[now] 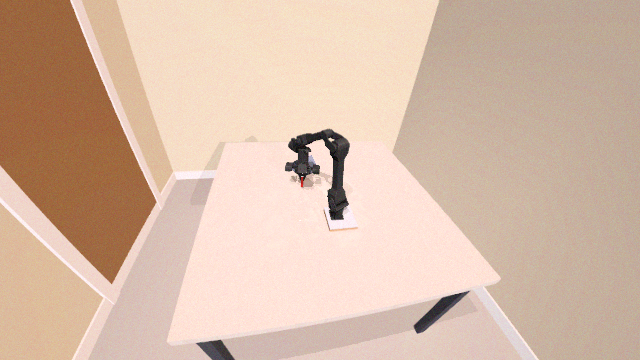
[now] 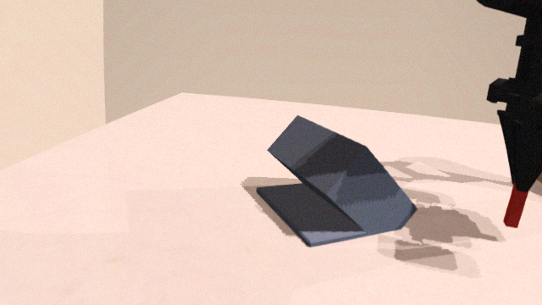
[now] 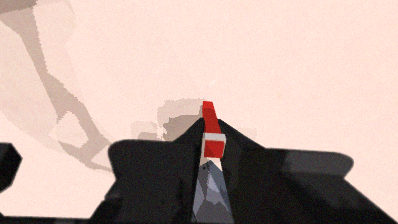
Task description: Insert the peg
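Observation:
A red square-sided peg [image 1: 302, 182] [image 2: 515, 207] [image 3: 214, 149] with a light band near its top is roughly upright, slightly tilted in the exterior view. My gripper [image 1: 302, 176] [image 2: 522, 187] [image 3: 209, 122] points down and is shut on the peg's upper part. The peg's bottom end sticks out below the fingertips and appears slightly above the table. The blue-grey sloped panel [image 2: 373, 182] [image 1: 312, 160] stands on its base plate, apart from the peg. Part of the panel [image 3: 212, 197] shows between the fingers in the wrist view. I cannot make out its hole.
The table [image 1: 270, 270] [image 2: 190, 263] carries the arm's white base plate [image 1: 346, 223]. The arm arches from there to the gripper, near the panel in the top view. Shadows of the arm fall beside the panel. Walls stand behind and to the right of the table.

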`<act>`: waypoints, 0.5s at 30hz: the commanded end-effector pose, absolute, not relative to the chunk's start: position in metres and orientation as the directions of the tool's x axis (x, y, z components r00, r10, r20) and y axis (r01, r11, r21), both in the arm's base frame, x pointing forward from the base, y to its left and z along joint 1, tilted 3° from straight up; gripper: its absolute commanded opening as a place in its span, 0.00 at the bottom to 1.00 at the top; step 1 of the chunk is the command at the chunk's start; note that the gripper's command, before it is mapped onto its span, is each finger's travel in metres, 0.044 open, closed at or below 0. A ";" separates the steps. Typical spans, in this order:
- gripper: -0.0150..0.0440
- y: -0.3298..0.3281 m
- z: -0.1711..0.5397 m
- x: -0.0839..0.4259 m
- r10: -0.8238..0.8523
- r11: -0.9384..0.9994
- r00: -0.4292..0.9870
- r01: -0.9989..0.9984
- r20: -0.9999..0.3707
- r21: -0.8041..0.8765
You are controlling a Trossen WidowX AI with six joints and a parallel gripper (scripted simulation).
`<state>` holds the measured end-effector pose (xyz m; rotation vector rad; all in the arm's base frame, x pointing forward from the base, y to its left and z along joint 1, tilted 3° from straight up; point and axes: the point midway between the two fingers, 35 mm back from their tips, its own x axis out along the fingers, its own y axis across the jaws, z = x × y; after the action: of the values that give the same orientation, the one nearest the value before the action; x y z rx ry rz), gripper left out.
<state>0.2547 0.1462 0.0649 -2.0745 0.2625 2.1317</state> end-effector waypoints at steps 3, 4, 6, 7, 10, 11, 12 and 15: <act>0.25 0.147 0.089 0.257 -0.002 -0.973 -0.018 -0.230 -1.000 0.006; 0.25 0.147 0.093 0.257 -0.002 -0.973 -0.018 -0.230 -1.000 0.006; 0.25 0.147 0.101 0.258 -0.002 -0.973 -0.018 -0.230 -1.000 0.006; 0.25 0.147 0.104 0.258 -0.002 -0.973 -0.018 -0.230 -1.000 0.006; 0.25 0.147 0.116 0.258 -0.002 -0.973 -0.019 -0.230 -1.000 0.006; 0.25 0.147 0.119 0.258 -0.002 -0.973 -0.019 -0.230 -1.000 0.006; 0.25 0.146 0.123 0.257 -0.002 -0.973 -0.019 -0.229 -1.000 0.006; 0.25 0.146 0.125 0.257 -0.001 -0.973 -0.019 -0.231 -1.000 0.005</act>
<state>0.2576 0.1459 0.1186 -2.0770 0.2610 2.1219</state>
